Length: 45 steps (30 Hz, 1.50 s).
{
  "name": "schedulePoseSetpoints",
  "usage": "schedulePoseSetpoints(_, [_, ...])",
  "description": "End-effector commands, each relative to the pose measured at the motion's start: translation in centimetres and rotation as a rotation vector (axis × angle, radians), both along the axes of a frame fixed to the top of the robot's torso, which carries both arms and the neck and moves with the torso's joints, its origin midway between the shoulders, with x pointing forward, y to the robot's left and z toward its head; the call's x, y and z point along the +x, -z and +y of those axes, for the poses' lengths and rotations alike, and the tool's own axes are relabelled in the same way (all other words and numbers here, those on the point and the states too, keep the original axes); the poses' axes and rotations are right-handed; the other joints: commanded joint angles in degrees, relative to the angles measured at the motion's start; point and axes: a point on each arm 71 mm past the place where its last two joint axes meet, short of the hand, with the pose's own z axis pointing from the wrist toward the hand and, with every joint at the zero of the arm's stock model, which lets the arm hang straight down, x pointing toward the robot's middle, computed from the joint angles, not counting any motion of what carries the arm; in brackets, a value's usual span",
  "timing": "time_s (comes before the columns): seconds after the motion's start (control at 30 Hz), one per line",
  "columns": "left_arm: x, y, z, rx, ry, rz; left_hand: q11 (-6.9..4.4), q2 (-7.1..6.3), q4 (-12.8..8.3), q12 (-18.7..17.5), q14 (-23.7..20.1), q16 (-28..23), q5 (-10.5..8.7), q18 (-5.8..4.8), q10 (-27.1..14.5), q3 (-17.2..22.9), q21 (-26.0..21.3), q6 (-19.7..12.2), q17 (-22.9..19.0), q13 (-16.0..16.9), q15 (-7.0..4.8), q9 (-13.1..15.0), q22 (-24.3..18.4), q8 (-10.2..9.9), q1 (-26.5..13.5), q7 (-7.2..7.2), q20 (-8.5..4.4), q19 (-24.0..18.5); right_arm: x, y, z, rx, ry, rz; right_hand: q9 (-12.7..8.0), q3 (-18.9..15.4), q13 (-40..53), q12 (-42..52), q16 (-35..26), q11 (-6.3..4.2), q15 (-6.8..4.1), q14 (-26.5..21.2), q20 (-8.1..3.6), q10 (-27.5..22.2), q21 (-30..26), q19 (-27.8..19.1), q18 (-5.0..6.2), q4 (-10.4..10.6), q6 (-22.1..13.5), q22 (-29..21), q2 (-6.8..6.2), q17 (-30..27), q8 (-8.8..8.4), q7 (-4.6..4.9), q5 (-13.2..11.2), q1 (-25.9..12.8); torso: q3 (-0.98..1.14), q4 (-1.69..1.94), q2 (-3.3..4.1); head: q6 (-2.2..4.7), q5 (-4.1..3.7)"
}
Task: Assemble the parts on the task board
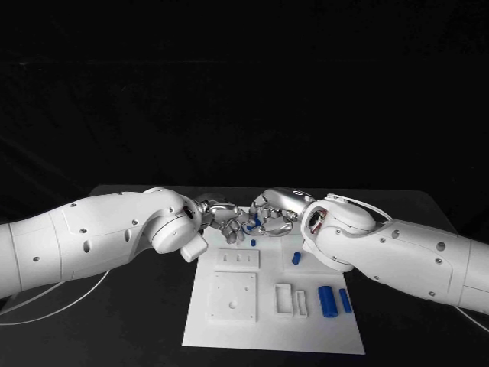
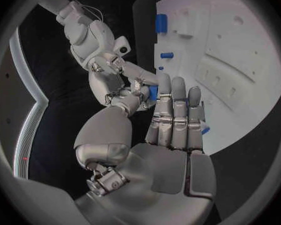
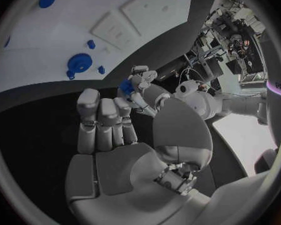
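One white task board lies mid-table, mostly unassembled as far as I can judge. Two hands meet above its far edge: the left hand and right hand both pinch a small blue part, seemingly mid-handover. Four loose blue parts show on the board, possibly more hidden.

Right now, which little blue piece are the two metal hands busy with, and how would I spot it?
Start at the white task board on the black table and follow it to its far end, where the left hand and right hand meet. The small blue part sits pinched between their fingers, above the board, while the other blue pieces lie on the board.
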Motion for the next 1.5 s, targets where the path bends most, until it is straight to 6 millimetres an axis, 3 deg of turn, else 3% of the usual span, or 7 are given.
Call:
schedulePoseSetpoints(0.03, [0.0,-0.1,-0.2,0.013,0.025,-0.042,-0.42,-1.15,-0.25,0.61,1.24,0.84,-0.88,0.13,1.21,-0.16,0.61,3.71,0.52,0.26,-0.41,0.4,-0.01,0.6,0.18,-2.93,-3.46,0.99,0.4,-0.1,-0.5,0.032,0.015,0.004,-0.47,-1.76,-0.15,-0.45,-0.53,0.54,0.56,0.04,-0.52,-0.71,-0.38,-0.05,4.13,-0.08,-0.65,0.47,-0.51,-0.01,-0.78,1.17,1.95,-1.58,0.01,0.06,-0.04,-0.14,0.02])
schedulePoseSetpoints(0.13, [0.0,-0.1,-0.1,0.027,0.022,-0.06,-0.84,-1.35,0.04,1.0,2.02,1.51,-1.42,0.22,2.1,-0.27,1.15,4.49,1.02,0.52,-0.97,0.67,0.03,0.91,0.18,-3.26,-3.91,1.77,0.6,-0.1,-0.9,0.052,0.023,0.002,-0.35,-4.81,-0.41,-0.82,-0.87,0.83,0.81,-0.09,-0.51,-1.12,-0.7,-0.33,4.13,-0.25,-1.55,0.41,-1.13,-0.08,-1.24,1.48,8.21,-3.62,0.04,0.02,-0.03,-0.14,0.07])
schedulePoseSetpoints(0.37, [0.3,-0.1,0.3,0.113,-0.008,-0.106,-1.75,-2.29,0.16,2.38,3.46,3.01,-0.73,0.26,3.84,-0.47,1.64,6.44,2.02,1.37,-1.91,1.56,0.02,1.84,0.16,-4.12,-4.67,3.1,1.1,-0.5,-2.9,0.164,0.069,-0.007,-1.57,-10.69,-1.88,-3.19,-3.09,2.36,2.54,-1.79,0.0,-3.34,-2.92,-2.78,4.13,-0.73,-7.91,-0.32,-3.13,-0.91,-4.77,3.14,11.52,-8.56,0.09,-0.1,-0.13,0.02,0.22])
schedulePoseSetpoints(0.63, [0.4,0.0,0.7,0.199,-0.024,-0.148,-2.15,-2.61,0.23,3.02,4.3,3.5,-0.85,0.31,4.51,-0.49,2.01,7.11,2.37,1.81,-2.39,2.07,0.09,2.08,0.23,-4.42,-5.22,4.28,1.8,-0.9,-7.8,0.295,0.203,-0.029,-2.1,-14.0,-2.74,-3.25,-3.99,3.45,3.35,-1.95,0.33,-4.01,-4.34,-3.27,4.13,-0.46,-9.66,-0.91,-2.19,-1.11,-5.71,4.2,20.09,-11.12,0.26,0.0,-0.17,0.12,0.46])
schedulePoseSetpoints(0.7, [0.4,0.2,0.7,0.235,-0.01,-0.159,-2.36,-2.72,0.44,3.5,4.74,3.83,-0.81,0.43,4.81,-0.54,2.58,7.27,2.55,2.13,-2.75,2.3,0.35,2.06,0.19,-4.49,-5.64,5.18,2.4,-1.0,-9.9,0.326,0.261,-0.022,-2.06,-14.2,-3.1,-3.36,-4.4,3.45,3.36,-2.09,0.55,-4.15,-4.82,-3.47,4.13,1.2,-9.3,-1.13,-0.86,-1.25,-5.51,4.14,25.69,-13.03,0.22,-0.13,-0.2,0.21,0.66])
schedulePoseSetpoints(1.1, [0.8,0.7,-0.6,0.38,0.071,-0.171,-4.0,-2.07,-0.06,10.46,7.21,10.0,-0.68,1.48,6.02,-1.04,7.66,7.47,5.57,8.13,-5.48,3.07,3.26,1.2,0.8,-4.89,-8.13,9.51,4.9,-2.6,-13.1,0.455,0.345,0.013,-1.94,-14.75,-7.46,-6.51,-10.04,2.95,2.88,-2.92,2.3,-4.41,-9.0,-5.45,4.13,1.02,-8.18,-3.17,1.6,-3.99,-4.81,3.69,26.84,-12.95,0.54,-0.48,-0.69,-0.39,1.35])
schedulePoseSetpoints(1.5, [1.2,3.1,-0.9,0.456,0.102,-0.107,-5.41,-0.71,-0.63,27.81,9.35,22.85,0.77,3.46,3.57,-0.73,15.36,7.53,9.98,22.42,-9.55,3.79,7.28,-0.39,-0.11,-5.92,-11.41,15.87,6.3,-2.8,-13.7,0.492,0.393,0.08,-2.24,-13.72,-13.38,-12.05,-18.94,3.71,3.82,-6.08,4.55,-7.02,-15.77,-10.39,3.53,1.0,-9.33,-6.29,2.57,-7.91,-5.31,4.35,26.81,-13.21,0.66,-0.48,-0.7,-2.16,1.36])
